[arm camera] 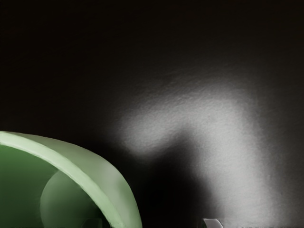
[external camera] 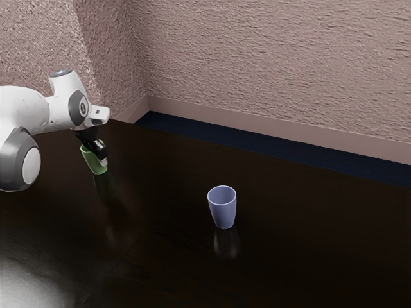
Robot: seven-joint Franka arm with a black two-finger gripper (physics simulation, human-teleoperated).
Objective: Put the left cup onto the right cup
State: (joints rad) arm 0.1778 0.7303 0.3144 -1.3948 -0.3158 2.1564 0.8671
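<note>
Where the green cup was: at the exterior view's left, the green cup (external camera: 95,164) stood upright under the gripper (external camera: 96,149). It seemed to rest on the dark, glossy bench (external camera: 308,244), with a faint reflection beneath it.
Gripper: as far as I could judge from the side, the black fingers were open on either side of the cup's wall at the rim. The gap suggested no hold on the cup yet.
Wrist view: the green cup's (arm camera: 80,175) pale rim and hollow inside curved close under my hand, with bare bench (arm camera: 199,71) beyond.
Blue cup: the blue cup (external camera: 222,206) stood upright, mouth open, well apart from the green one and toward the exterior view's right.
Handling: I judged the green cup light, stiff and smooth-walled, probably plastic. It looked sturdy enough, but likely to swivel in a one-sided pinch.
Where to hold: the rim wall seemed the workable place, one finger inside and one outside, which would leave the base free to seat.
Risk: the blue cup looked equally light, so a tilted arrival could tip it.
</note>
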